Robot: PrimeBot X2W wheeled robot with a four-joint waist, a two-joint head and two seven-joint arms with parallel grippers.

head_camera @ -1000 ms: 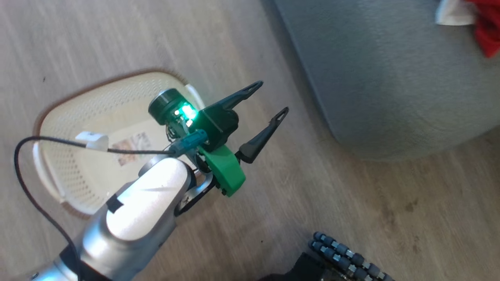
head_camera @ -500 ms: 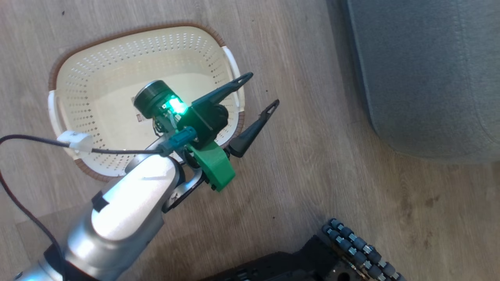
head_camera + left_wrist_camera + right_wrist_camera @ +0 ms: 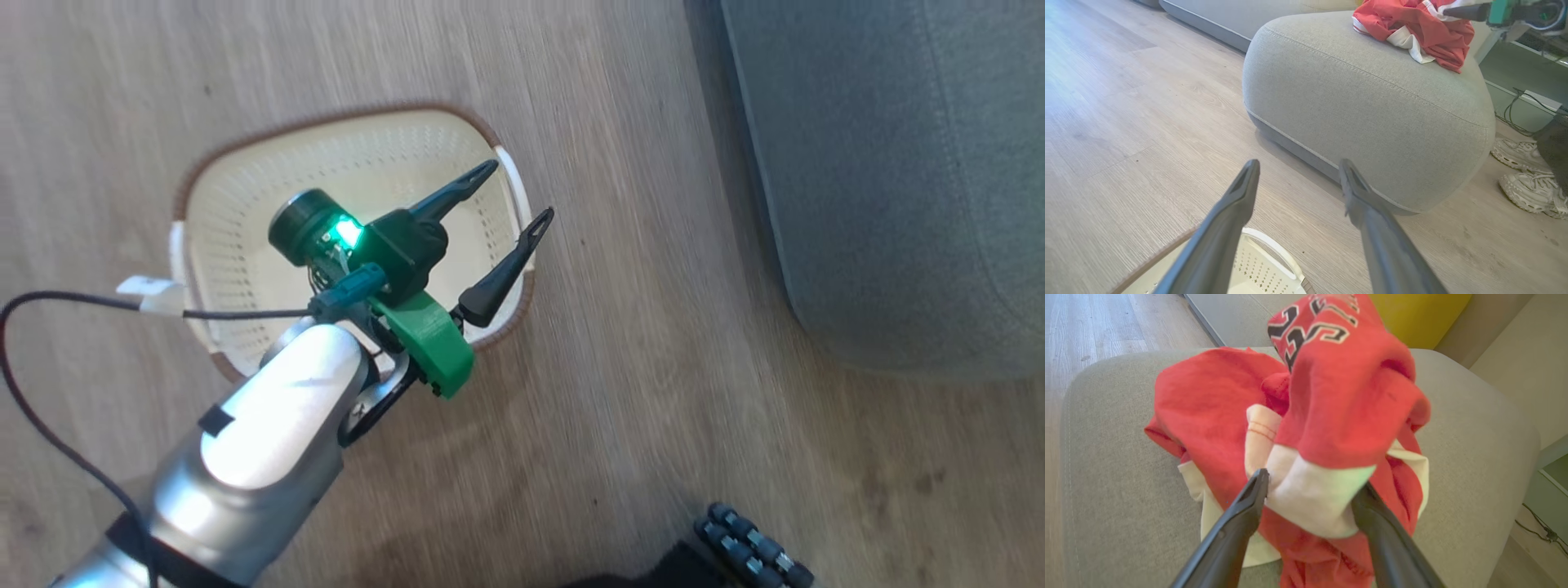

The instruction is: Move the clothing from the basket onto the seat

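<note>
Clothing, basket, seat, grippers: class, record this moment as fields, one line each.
basket: on the wooden floor, inside looks empty
seat: grey cushion, beside the basket
clothing: red and white, bunched on the seat
left gripper: open, above the basket's rim
right gripper: fingers apart, white fabric between them; grip unclear
</note>
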